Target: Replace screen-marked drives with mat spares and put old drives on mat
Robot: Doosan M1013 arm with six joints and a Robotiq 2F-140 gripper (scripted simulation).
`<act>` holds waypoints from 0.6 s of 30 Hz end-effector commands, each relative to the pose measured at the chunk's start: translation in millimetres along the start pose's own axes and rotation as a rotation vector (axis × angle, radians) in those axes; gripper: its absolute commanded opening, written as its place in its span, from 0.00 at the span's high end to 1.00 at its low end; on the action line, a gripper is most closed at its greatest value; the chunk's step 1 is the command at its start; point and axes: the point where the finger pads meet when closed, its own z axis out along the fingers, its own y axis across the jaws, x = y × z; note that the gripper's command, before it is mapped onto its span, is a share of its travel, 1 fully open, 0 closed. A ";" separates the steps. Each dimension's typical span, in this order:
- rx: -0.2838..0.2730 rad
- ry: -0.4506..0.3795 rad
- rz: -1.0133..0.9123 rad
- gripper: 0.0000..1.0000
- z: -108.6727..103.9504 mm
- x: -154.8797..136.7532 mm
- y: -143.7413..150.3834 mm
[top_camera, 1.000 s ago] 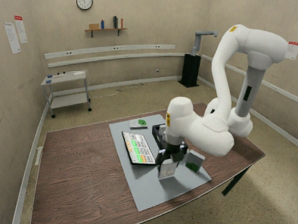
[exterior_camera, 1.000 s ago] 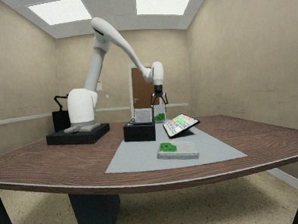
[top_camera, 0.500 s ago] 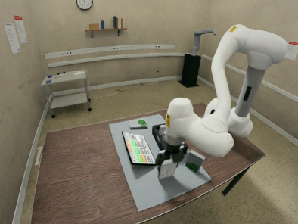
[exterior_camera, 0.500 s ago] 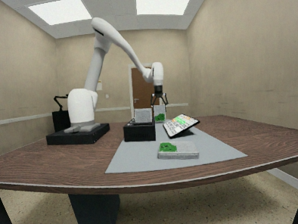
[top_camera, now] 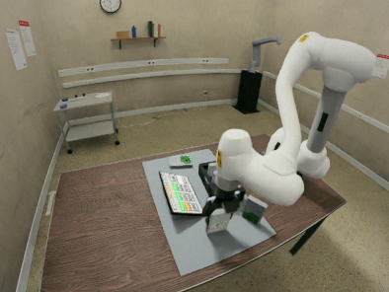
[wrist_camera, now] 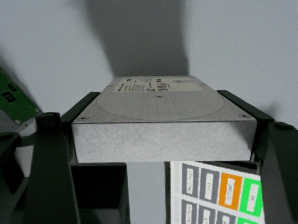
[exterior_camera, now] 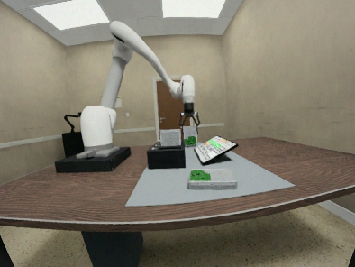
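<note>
Top view: holds a drive upright above or on the near part of the mat; pinches it by opposite edges in the jaws; shows a second drive just to the right, green board partly visible, and a flat drive at the far end; places the screen left of the dock, all on the table.

Exterior view: shows the dock apparently flat, with a standing drive rising above it, seemingly seated; cannot tell how many bays are filled; puts the held drive beyond, green board low.

Wrist view: confirms the squeeze on both edges, plain end up, so probably connector end down; shows orange and green tiles, too small to read for bay position.

Seems mid-swap, with three drives outside the dock; cannot tell whether old or spare in the jaws; if old, calls for a gentle lowering and release directly on the mat; if spare, calls for matching the facing of the others, then straight insertion, with no second bay opened until rebuilding ends.
</note>
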 end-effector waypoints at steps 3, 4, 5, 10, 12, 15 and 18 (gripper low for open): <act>-0.001 0.001 0.000 0.90 2.1 0.3 0.4; -0.001 0.001 0.000 0.90 2.6 0.3 0.4; -0.001 0.001 0.000 0.90 3.1 0.3 0.4; -0.001 0.001 0.000 0.90 5.6 0.3 0.4; -0.001 0.001 0.000 0.90 6.5 0.3 0.4; -0.001 0.001 0.000 0.90 7.0 0.3 0.4; -0.001 0.001 0.000 0.90 8.3 0.3 0.4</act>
